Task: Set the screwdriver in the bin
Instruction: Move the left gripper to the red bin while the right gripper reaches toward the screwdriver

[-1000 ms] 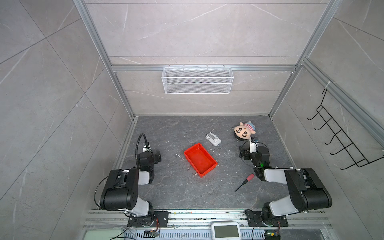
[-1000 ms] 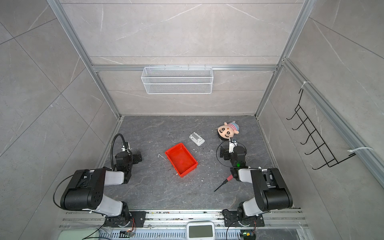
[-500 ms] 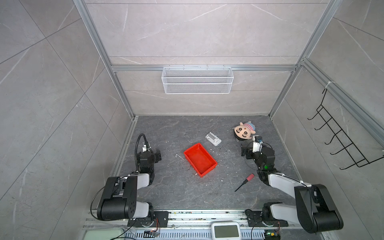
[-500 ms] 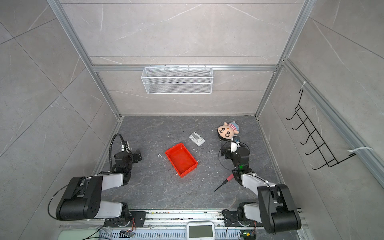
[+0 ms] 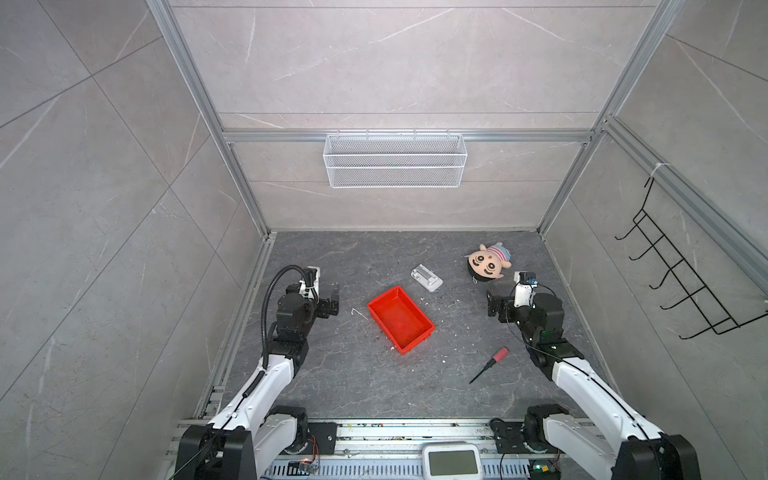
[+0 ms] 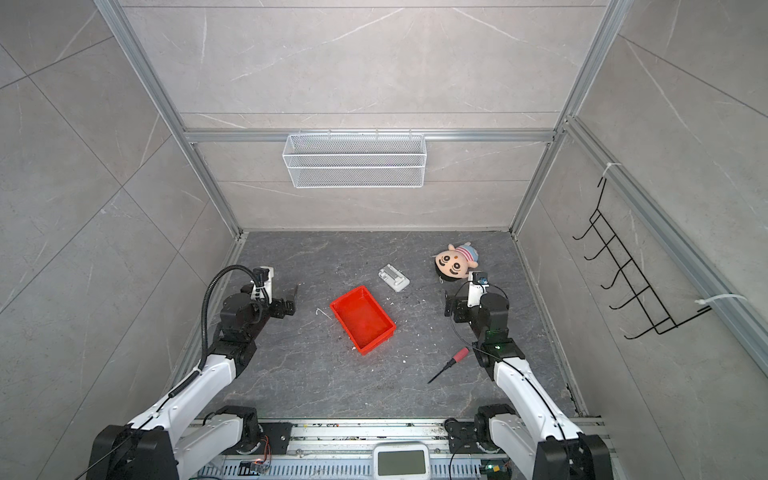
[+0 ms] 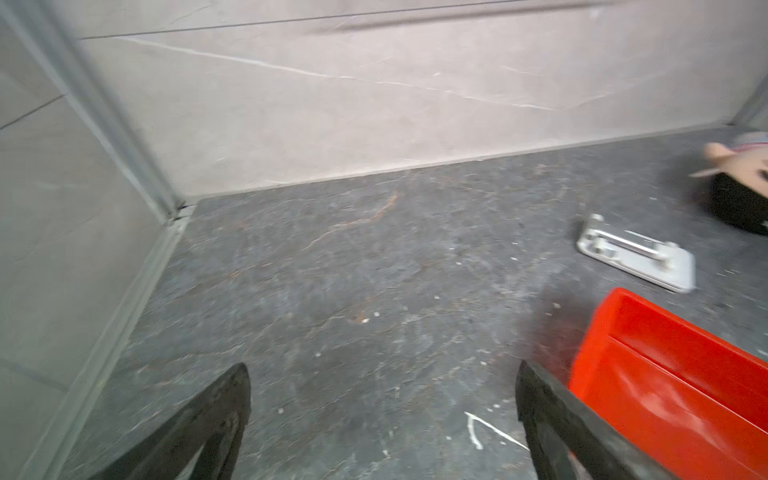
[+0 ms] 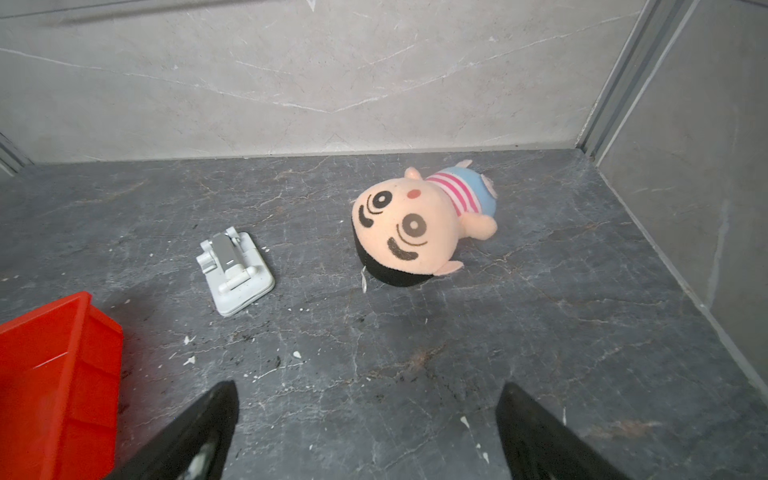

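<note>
Screwdriver [image 5: 490, 363] lies flat on the worktop [image 5: 353, 386], right of the bin [image 5: 401, 318] and nearer the robot's base, well apart from it. Its red handle points toward the right arm and its tip toward the base. The bin is empty.

Right fingers [image 8: 199, 432] are spread wide and hold nothing. They hover right of the bin, toward its far end, facing the plush doll [image 8: 411, 224], and the right wrist view misses the tool entirely.

So the move, as I read it: come back toward the base and drop over the red handle, fingers crosswise to it. Close near the black collar, because the thin shaft could roll. Then lift clear of the bin's low wall and release above its floor.

Left fingers [image 7: 208, 424], spread and empty, sit just left of the bin.
</note>
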You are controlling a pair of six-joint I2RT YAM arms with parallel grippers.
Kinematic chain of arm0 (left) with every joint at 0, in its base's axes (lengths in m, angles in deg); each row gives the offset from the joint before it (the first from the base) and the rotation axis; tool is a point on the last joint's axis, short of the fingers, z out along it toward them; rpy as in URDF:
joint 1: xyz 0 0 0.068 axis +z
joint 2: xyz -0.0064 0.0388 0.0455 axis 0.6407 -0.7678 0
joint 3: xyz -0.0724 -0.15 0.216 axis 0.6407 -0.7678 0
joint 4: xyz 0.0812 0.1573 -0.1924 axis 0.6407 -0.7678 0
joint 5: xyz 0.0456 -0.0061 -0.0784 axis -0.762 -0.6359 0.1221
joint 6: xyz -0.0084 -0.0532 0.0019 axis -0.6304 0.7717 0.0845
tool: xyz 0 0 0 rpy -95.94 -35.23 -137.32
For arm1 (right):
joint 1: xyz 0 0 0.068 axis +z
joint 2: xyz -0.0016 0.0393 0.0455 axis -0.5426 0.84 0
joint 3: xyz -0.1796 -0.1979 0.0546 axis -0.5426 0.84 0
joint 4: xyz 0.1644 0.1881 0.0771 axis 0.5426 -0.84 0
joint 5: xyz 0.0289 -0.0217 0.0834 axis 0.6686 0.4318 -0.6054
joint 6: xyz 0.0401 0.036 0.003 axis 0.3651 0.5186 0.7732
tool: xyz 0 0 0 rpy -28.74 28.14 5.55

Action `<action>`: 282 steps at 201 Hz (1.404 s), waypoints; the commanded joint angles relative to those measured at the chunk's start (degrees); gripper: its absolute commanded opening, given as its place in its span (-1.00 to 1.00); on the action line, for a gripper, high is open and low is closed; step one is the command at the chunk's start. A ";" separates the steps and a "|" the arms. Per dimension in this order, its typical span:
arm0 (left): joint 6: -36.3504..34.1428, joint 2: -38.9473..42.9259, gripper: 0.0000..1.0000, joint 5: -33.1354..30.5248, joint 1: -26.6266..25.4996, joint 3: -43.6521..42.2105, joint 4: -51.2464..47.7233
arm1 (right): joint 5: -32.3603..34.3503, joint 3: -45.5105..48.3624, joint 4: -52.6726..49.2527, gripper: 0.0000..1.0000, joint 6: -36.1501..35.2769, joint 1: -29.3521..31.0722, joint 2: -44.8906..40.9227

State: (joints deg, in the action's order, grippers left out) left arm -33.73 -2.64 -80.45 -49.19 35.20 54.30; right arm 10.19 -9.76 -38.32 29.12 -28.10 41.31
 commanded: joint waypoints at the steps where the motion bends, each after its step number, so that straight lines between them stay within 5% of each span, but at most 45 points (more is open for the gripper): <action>1: -2.77 1.50 1.00 9.22 -2.80 2.11 -4.82 | -3.04 -1.72 -9.94 0.98 2.78 0.08 -4.38; 79: -10.52 -1.51 1.00 13.14 -19.38 7.66 -9.07 | 3.24 -7.21 -31.06 0.98 12.34 0.00 -14.42; 133: -12.09 -5.67 1.00 17.95 -26.54 10.90 -9.27 | 4.16 -13.77 -47.76 0.98 22.02 0.04 -8.63; 204: -16.80 -10.10 1.00 17.55 -37.10 14.19 -12.51 | 0.07 -10.21 -49.61 0.98 37.42 0.12 -5.04; 267: -19.26 -12.81 1.00 16.63 -41.31 17.40 -18.17 | 7.12 -10.10 -57.16 0.96 47.45 0.70 0.90; 282: -19.94 -13.30 1.00 16.15 -41.71 17.82 -18.99 | 8.88 -11.11 -59.20 0.75 49.18 1.28 4.66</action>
State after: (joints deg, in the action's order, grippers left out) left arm -51.02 -15.36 -63.97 -90.17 50.39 37.71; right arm 14.52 -19.48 -91.71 73.01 -27.67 41.42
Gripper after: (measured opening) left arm 0.999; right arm 0.937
